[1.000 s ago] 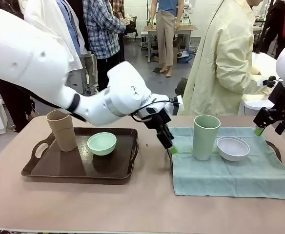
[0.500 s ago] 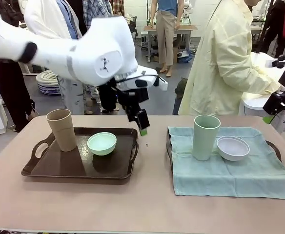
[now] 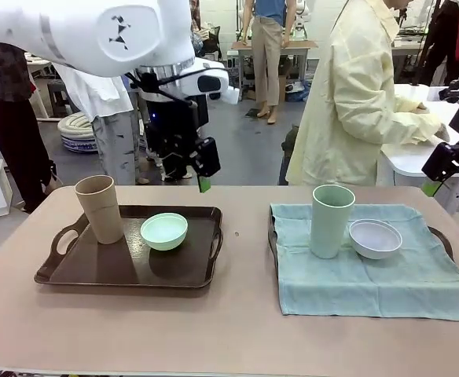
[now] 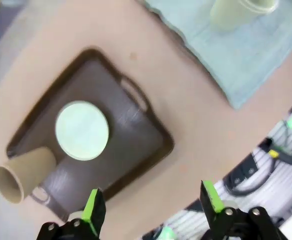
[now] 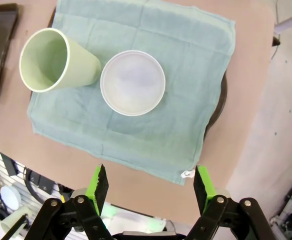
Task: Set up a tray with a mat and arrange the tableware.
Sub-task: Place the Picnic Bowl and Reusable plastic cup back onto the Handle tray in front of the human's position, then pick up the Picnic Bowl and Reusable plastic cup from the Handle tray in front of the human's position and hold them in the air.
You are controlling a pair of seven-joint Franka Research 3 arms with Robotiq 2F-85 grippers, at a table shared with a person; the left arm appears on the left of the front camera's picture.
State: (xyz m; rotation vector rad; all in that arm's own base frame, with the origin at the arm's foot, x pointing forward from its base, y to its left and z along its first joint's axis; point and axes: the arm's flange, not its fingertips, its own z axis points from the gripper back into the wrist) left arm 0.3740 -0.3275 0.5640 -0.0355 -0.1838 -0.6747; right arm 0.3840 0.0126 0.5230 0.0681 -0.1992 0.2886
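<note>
A dark brown tray point(image 3: 88, 271) on the left holds a tan cup point(image 3: 100, 208) and a mint green bowl point(image 3: 164, 231). On the right, a teal mat point(image 3: 371, 275) covers a second tray point(image 3: 442, 236), with a pale green cup point(image 3: 330, 220) and a whitish bowl point(image 3: 375, 238) on it. My left gripper point(image 3: 202, 182) hangs open and empty, high over the back edge of the left tray point(image 4: 136, 125). At the far right my right gripper point(image 3: 449, 182) is open above the mat point(image 5: 186, 40), the whitish bowl point(image 5: 132, 82) and pale green cup point(image 5: 51, 60) below it.
A person in a pale yellow coat point(image 3: 363, 102) stands at the far side, turned toward a white table point(image 3: 418, 157) on the right. Bare tabletop point(image 3: 245, 314) lies between the two trays and along the near edge.
My left arm has drawn back from the mat's left edge, swinging left and up to above the brown tray's back edge. The right gripper has risen and moved slightly right.
</note>
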